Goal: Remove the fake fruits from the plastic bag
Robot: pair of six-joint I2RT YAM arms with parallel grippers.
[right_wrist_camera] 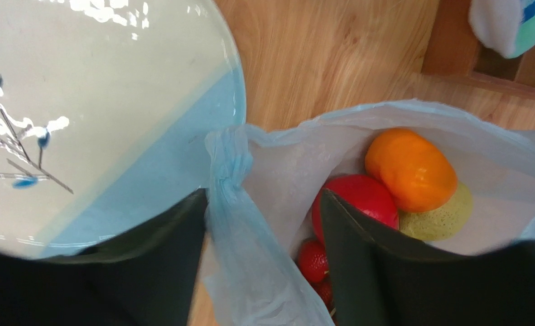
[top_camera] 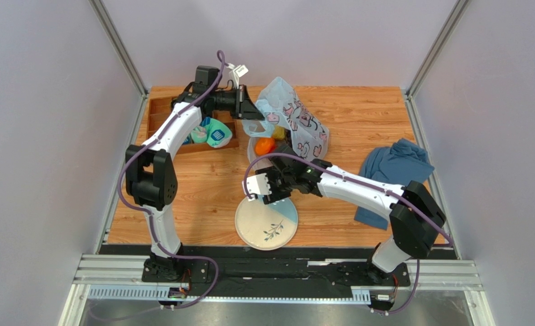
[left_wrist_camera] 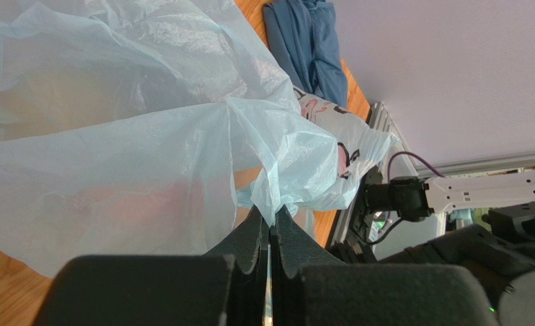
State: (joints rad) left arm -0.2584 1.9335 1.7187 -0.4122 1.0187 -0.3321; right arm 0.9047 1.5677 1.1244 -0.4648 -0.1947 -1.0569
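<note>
The pale-blue plastic bag (top_camera: pixel 297 125) lies at the back middle of the table, its mouth open toward the plate. My left gripper (top_camera: pixel 255 112) is shut on a bunched fold of the bag (left_wrist_camera: pixel 113 170), as the left wrist view (left_wrist_camera: pixel 275 221) shows. My right gripper (top_camera: pixel 262 182) is open. In the right wrist view (right_wrist_camera: pixel 263 224) its jaws straddle the bag's near rim (right_wrist_camera: pixel 226 170), one finger outside and one inside. Inside lie an orange (right_wrist_camera: pixel 409 170), a red apple (right_wrist_camera: pixel 358 200), a yellow pear (right_wrist_camera: pixel 443 217) and small red fruits (right_wrist_camera: pixel 314 261). The orange (top_camera: pixel 264 145) also shows from above.
A white-and-blue plate (top_camera: pixel 282 234) sits near the front middle, just by the bag's mouth (right_wrist_camera: pixel 79 102). A wooden tray (top_camera: pixel 158 112) at the back left holds teal-and-white rolled socks (top_camera: pixel 212 134). A dark-blue cloth (top_camera: pixel 392 170) lies at the right.
</note>
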